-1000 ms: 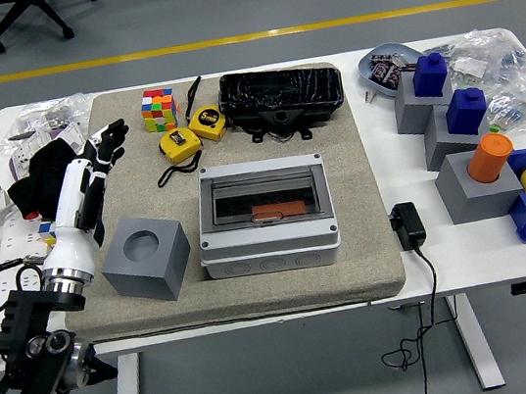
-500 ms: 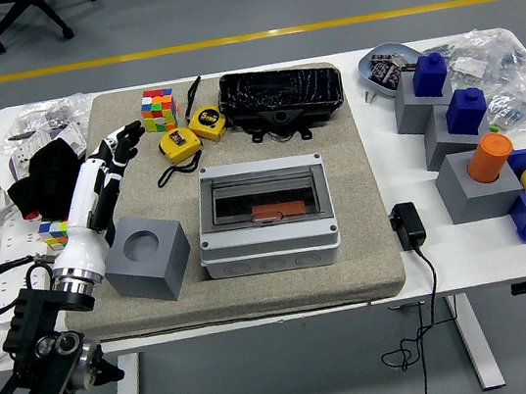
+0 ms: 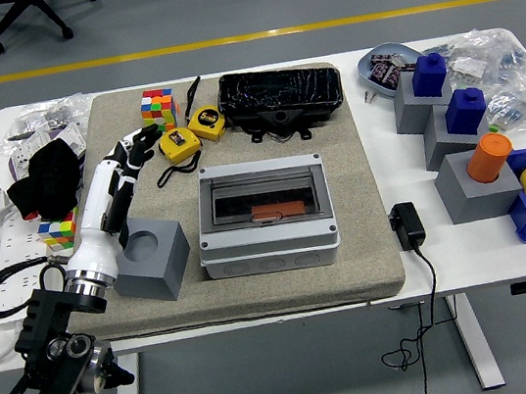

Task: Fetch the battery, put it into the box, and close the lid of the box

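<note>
Over the mat's left side, my left hand (image 3: 133, 149) hovers with fingers loosely spread, holding nothing. Forearm crosses above the grey block (image 3: 153, 260) with the round hole. Right hand: only a sliver at the bottom right corner, can't tell its state.

Just ahead of my fingertips: two yellow tape measures (image 3: 179, 145), cords trailing, and a colour cube (image 3: 158, 109) beyond.

Box (image 3: 265, 215) sits mid-mat, right of the block, clear lid looks down. Orange-brown piece visible through the lid, probably the battery (image 3: 279, 210), so it seems to be already inside. Not certain.

Risks:
- If the lid isn't fully latched, pressing off-centre could skid the box on the mat.
- Sweeping right from here, my forearm could clip the block or snag a tape cord and drag it.
- Grabbing a tape measure by mistake, since they're nearest.
</note>
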Available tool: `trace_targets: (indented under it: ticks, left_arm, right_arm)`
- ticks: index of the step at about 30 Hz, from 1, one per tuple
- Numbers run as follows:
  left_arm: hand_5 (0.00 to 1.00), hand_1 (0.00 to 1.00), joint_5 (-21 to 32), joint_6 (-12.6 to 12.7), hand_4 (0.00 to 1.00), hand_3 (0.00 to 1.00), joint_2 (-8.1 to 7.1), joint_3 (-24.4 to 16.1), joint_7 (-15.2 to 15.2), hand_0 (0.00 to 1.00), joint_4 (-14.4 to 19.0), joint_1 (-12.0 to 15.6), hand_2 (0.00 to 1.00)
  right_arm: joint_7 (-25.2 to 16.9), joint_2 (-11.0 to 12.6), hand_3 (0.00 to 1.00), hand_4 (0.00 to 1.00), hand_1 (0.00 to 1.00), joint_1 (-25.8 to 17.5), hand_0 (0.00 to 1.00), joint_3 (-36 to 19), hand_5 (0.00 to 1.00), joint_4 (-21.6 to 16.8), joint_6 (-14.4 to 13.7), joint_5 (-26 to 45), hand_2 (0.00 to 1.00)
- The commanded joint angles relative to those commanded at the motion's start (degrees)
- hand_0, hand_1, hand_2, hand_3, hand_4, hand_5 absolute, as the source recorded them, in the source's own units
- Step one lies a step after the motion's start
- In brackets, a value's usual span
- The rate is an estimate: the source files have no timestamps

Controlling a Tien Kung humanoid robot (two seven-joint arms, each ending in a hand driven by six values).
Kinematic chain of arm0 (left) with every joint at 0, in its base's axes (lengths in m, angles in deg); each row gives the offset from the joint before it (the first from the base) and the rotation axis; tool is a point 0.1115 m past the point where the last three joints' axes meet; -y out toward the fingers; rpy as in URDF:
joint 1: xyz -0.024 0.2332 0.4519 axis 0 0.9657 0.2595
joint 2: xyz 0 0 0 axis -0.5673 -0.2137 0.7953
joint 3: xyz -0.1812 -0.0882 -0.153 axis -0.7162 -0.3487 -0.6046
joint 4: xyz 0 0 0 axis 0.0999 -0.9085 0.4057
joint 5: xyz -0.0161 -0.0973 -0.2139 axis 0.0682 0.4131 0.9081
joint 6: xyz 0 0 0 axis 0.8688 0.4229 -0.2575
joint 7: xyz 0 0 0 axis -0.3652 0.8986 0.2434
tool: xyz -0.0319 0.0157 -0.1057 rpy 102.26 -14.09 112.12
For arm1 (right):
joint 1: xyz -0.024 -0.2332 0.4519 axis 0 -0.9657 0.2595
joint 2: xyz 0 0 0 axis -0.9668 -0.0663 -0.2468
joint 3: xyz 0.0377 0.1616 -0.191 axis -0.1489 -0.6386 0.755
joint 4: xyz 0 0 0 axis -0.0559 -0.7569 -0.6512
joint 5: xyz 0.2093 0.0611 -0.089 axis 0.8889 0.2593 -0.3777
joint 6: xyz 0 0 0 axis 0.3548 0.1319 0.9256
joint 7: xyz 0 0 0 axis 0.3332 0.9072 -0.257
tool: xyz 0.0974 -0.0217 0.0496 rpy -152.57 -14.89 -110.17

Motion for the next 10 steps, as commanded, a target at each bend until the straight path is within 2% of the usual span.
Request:
trace_targets:
  ticks: [2,5,6,10]
  left_arm:
    - [0.998,0.897,-0.25,-0.05,0.998,0.810,-0.56,1.14,0.06,0.860,-0.07,0.01,0.830]
    - [0.998,0.897,-0.05,0.13,0.998,0.810,-0.07,0.10,-0.31,0.860,0.01,0.74,0.830]
    - [0.998,0.894,-0.03,0.32,0.998,0.809,0.17,-0.35,-0.47,0.861,0.03,0.74,0.829]
    - [0.998,0.894,0.57,1.37,0.998,0.809,0.01,-0.32,-1.30,0.861,0.11,0.22,0.829]
  right_arm:
    - [-0.10,-0.20,0.880,0.998,0.870,-0.02,0.900,-0.45,0.998,0.00,0.05,-0.44,0.839]
    - [-1.01,-0.70,0.880,0.998,0.870,0.06,0.900,-1.26,0.998,0.00,-0.30,-1.63,0.839]
    - [-1.65,-0.68,0.931,0.998,0.929,0.06,0.997,-0.61,0.998,0.00,-0.92,-1.62,0.888]
    - [-4.93,-0.72,0.931,0.998,0.929,0.17,0.997,0.55,0.998,0.00,-6.12,-3.79,0.888]
